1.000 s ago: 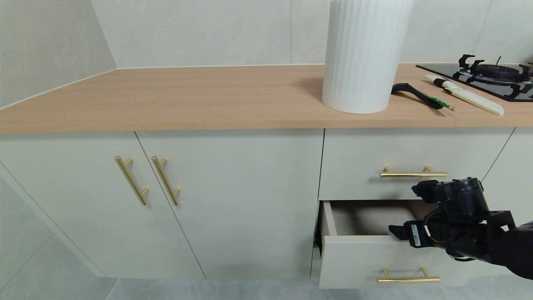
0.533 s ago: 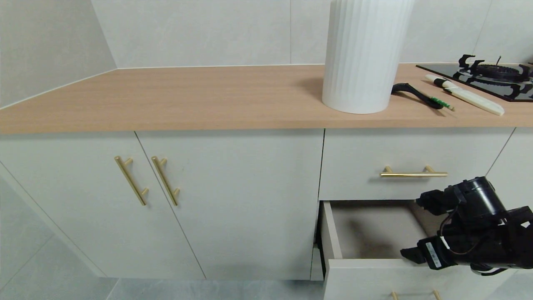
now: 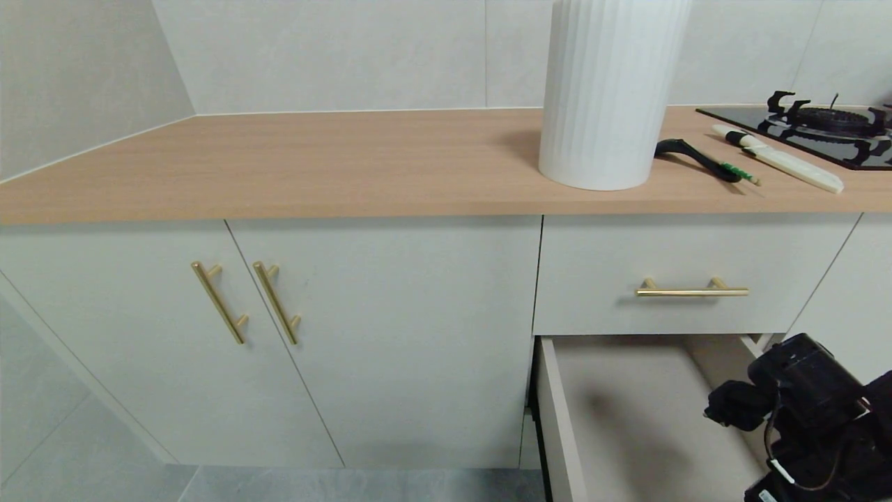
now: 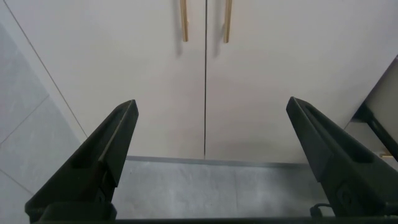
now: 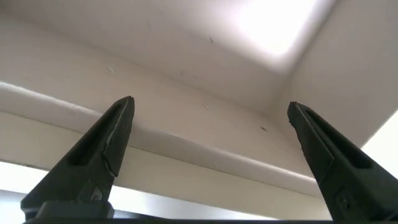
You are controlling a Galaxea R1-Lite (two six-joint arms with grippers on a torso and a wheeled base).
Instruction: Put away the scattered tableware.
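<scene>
pale wood covers the counter point(image 3: 313, 164), and the scattered tableware lies on it, well above and beyond the right tool point(image 5: 208, 109). a black-handled utensil point(image 3: 697, 159) with a green tip rests just beside a tall white ribbed container point(image 3: 606, 90). a white knife point(image 3: 780, 162) lies near the utensil, on the side away from the container, close to the edge of a black gas hob point(image 3: 829, 129).

the right tool hangs low at the open lower drawer point(image 3: 554, 425), its two dark fingers point(image 5: 109, 146) spread wide with nothing between them. in the right wrist view a pale rim of the drawer runs across behind the fingers, with the drawer's bare inside and one corner beyond. just above the open drawer sits a shut upper drawer point(image 3: 690, 251) with a brass bar handle point(image 3: 692, 291).

the left tool point(image 4: 211, 109) is also spread wide and holds nothing. straight ahead of it stand two shut cabinet doors point(image 4: 261, 81), each with a brass handle point(image 4: 184, 18) near the seam between them, and grey floor tiles point(image 4: 205, 186) lie below the doors. the tableware is well apart from this tool too.
</scene>
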